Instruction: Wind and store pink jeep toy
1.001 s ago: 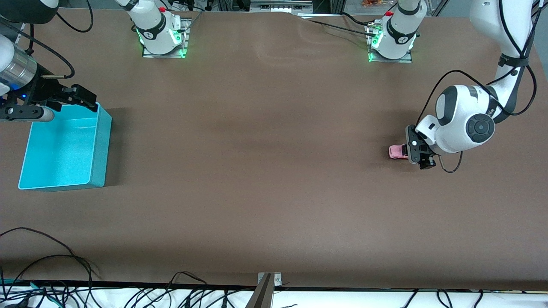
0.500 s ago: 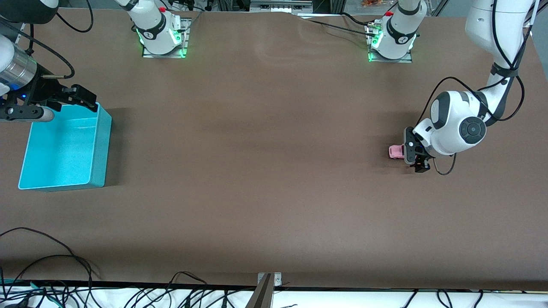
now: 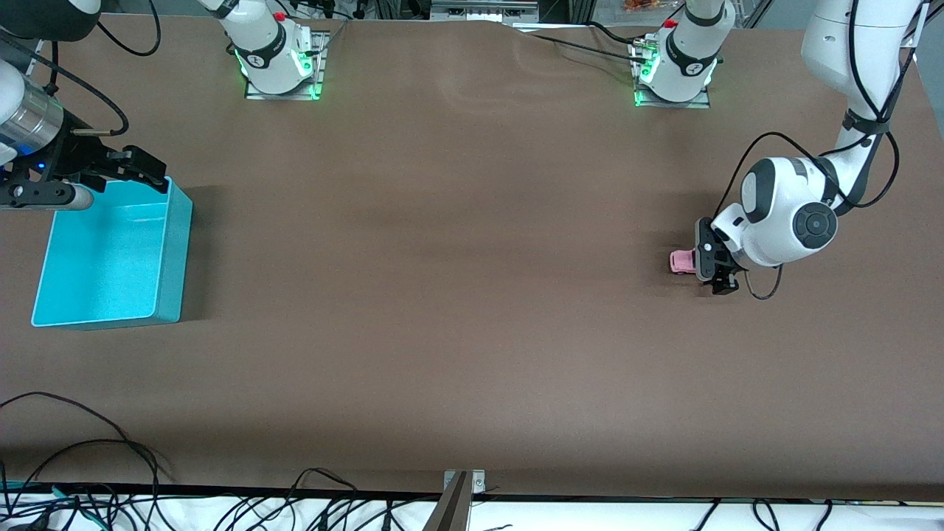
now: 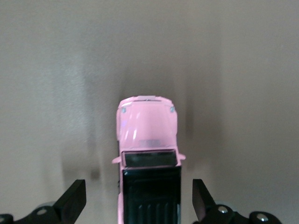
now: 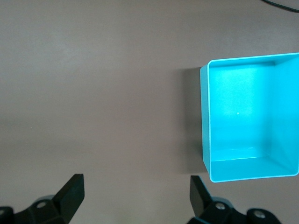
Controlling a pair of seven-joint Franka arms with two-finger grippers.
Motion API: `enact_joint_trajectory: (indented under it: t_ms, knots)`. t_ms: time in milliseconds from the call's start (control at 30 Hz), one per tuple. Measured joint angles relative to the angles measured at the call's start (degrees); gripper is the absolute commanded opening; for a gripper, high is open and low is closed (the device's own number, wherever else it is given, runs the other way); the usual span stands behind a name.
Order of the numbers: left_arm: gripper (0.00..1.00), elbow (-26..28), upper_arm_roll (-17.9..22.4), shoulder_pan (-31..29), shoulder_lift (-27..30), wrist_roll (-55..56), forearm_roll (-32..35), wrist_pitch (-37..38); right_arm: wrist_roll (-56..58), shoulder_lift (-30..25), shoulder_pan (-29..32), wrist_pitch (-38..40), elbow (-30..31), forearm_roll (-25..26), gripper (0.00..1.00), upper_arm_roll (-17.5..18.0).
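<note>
Pink jeep toy [image 4: 148,154] sits on the table between the left gripper's [image 3: 714,267] spread fingers; turquoise bin [image 3: 173,243] empty.

White arms [image 3: 789,210], black cables

Pink jeep toy [image 4: 147,135]: pink body, glossy black rear roof, dark windscreen. Bin [image 3: 169,251]: uniform turquoise, inside and out. Table [image 3: 457,295]: plain brown, no pattern. Left gripper [image 3: 717,265]: black fingers on a white-and-grey arm. Right gripper [image 3: 144,171]: black.
</note>
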State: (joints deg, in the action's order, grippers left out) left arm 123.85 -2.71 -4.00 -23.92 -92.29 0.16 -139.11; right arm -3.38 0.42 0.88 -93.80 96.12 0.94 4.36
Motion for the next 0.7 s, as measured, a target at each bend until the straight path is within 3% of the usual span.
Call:
enact_joint_trajectory:
  t_ms: [200, 467, 634, 701]
  knots:
    - [0.84, 0.8, -0.1, 0.0, 0.0, -0.5, -0.7, 0.0, 0.0, 0.0, 0.0, 0.0, 0.0, 0.0, 1.0, 0.0]
    - [0.33, 0.8, -0.4, 0.0, 0.2, -0.6, -1.0, 0.0, 0.0, 0.0, 0.0, 0.0, 0.0, 0.0, 1.0, 0.0]
    - [0.06, 0.7, -0.4, 0.0, 0.3, -0.8, -1.5, -0.1, 0.0, 0.0, 0.0, 0.0, 0.0, 0.0, 1.0, 0.0]
    - [0.01, 0.7, -0.5, 0.0, 0.3, -0.8, -1.5, -0.1, 0.0, 0.0, 0.0, 0.0, 0.0, 0.0, 1.0, 0.0]
